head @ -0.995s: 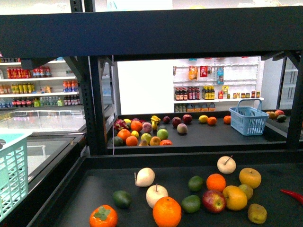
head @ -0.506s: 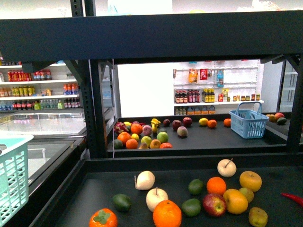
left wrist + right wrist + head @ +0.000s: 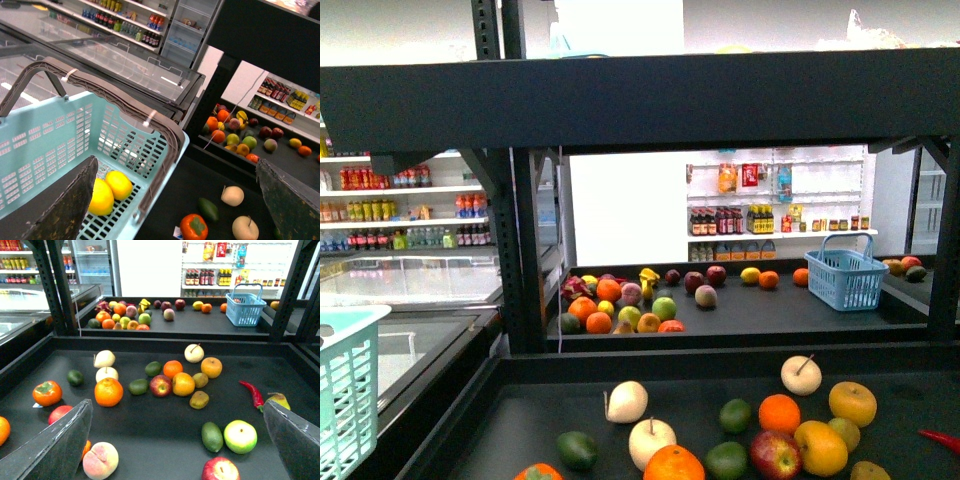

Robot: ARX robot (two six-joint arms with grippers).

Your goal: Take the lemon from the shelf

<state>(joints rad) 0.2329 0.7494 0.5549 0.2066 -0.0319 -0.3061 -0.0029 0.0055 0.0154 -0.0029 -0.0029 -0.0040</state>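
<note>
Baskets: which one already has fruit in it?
The pale turquoise basket under the left gripper: two yellow fruits lie on its floor. The blue basket on the far deck shows nothing inside from here.

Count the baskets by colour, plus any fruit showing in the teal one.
Teal basket: 1
Blue basket: 1
Yellow fruit in the teal basket: 2
Total: 2 baskets, 2 fruit showing; a gripper finger hides part of the basket floor.
</note>
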